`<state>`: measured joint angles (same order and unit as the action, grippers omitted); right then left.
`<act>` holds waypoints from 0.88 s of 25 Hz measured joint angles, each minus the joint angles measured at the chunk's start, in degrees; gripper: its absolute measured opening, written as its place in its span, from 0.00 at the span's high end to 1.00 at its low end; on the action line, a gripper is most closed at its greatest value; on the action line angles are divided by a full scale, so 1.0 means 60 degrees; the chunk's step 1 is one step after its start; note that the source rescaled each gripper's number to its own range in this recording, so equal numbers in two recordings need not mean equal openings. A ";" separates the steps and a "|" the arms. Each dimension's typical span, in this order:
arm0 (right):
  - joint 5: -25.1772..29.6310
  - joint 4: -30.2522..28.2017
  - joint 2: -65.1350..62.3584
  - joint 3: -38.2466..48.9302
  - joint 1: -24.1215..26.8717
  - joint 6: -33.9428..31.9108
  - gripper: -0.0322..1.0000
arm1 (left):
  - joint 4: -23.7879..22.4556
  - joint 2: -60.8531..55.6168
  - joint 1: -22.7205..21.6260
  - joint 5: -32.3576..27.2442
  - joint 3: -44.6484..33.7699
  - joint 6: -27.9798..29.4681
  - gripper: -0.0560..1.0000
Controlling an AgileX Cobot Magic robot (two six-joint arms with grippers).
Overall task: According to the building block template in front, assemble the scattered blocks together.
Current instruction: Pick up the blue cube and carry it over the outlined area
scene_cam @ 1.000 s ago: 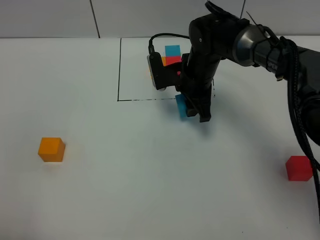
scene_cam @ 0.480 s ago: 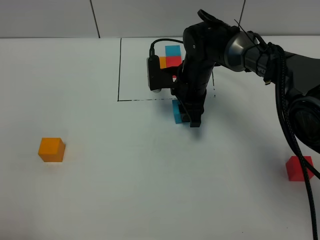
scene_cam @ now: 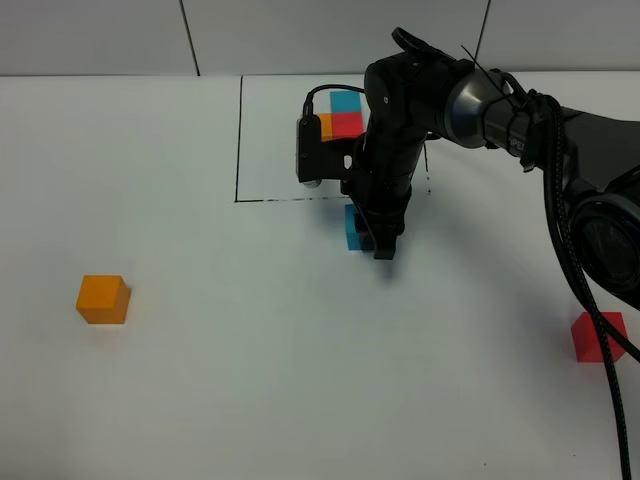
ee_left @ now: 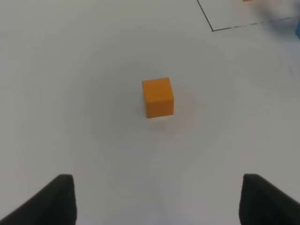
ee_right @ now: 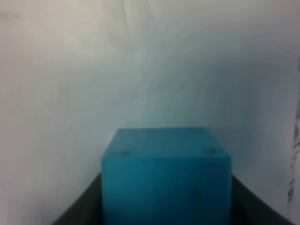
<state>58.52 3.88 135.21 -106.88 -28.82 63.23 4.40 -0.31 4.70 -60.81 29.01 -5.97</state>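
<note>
The building block template is a thin black frame (scene_cam: 238, 140) at the back middle, holding a joined orange (scene_cam: 325, 126), red (scene_cam: 347, 124) and blue (scene_cam: 346, 101) trio. My right gripper (scene_cam: 376, 238) is shut on the loose blue cube (scene_cam: 353, 229), just in front of the frame's near edge. The blue cube fills the lower middle of the right wrist view (ee_right: 166, 173). The loose orange cube (scene_cam: 103, 298) lies far left. It also shows in the left wrist view (ee_left: 158, 97), ahead of my open, empty left gripper (ee_left: 159, 199). The loose red cube (scene_cam: 598, 336) lies far right.
The right arm and its black cable (scene_cam: 580, 260) cross the right part of the template frame and run down the right side. A white table (scene_cam: 300, 380) carries everything; a grey panelled wall stands behind.
My right gripper has shifted a little to the left with the blue cube, staying just in front of the frame's near edge. The orange and red cubes have not moved.
</note>
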 joint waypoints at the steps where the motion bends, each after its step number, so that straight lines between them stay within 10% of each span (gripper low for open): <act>1: 0.0000 0.0000 0.0000 0.0000 0.0000 -0.0064 0.96 | 0.0000 0.0000 0.0000 0.0000 0.0000 0.0000 0.34; 19: 0.0083 -0.0003 0.0014 0.0000 0.0009 -0.0204 0.95 | 0.0000 0.0000 0.0000 0.0000 0.0000 0.0000 0.35; 22: 0.0151 -0.0098 0.0022 0.0000 0.0009 -0.0314 0.81 | 0.0000 0.0000 0.0000 0.0000 0.0000 0.0010 0.35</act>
<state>59.42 3.29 135.34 -106.88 -28.77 61.35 4.40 -0.31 4.70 -60.81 29.01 -5.91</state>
